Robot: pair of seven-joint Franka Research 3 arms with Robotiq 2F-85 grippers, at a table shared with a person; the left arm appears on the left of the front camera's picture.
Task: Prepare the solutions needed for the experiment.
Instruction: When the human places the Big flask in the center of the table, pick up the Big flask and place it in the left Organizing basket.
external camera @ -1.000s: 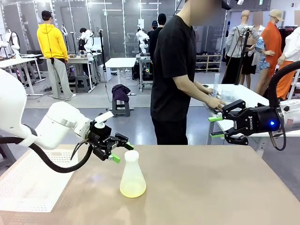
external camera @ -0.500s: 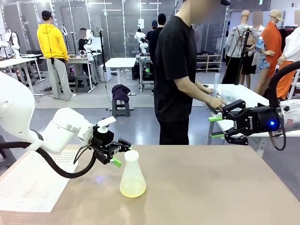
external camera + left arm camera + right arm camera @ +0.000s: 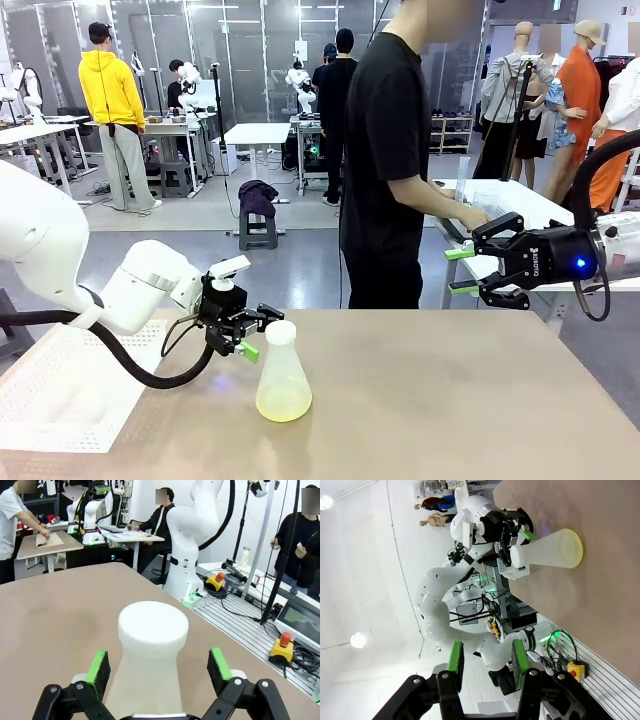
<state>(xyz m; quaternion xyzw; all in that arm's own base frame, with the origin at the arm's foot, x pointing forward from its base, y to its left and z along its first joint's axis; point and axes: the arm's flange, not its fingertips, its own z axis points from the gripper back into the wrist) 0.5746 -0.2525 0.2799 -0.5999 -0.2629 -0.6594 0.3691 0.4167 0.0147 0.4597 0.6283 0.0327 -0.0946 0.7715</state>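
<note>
A large workshop with other work stations and several standing people is forming the background; in front, a tan desk [image 3: 450, 400] is carrying the things. A conical flask [image 3: 283, 375] with a white top is standing upright on the desk, left of its middle and toward the near edge. The solutions [image 3: 284, 404], a shallow layer of clear pale yellow-green liquid, are lying in the bottom of this flask. A white perforated basket [image 3: 60, 390] is lying at the desk's left edge.

The left pincer [image 3: 256, 331] is reaching in from the left at the height of the flask's neck. Its green-padded fingers [image 3: 98, 666] are standing spread, one on either side of the neck, and a gap is showing on both sides in the left wrist view, so nothing is being pinched.

The right pincer [image 3: 460, 270] is hanging in the air above the desk's right side, well apart from the flask. Its fingers are standing partly apart with empty space between them.

A person in a black shirt [image 3: 385, 150] is standing past the far edge, hands occupied at another table behind.
</note>
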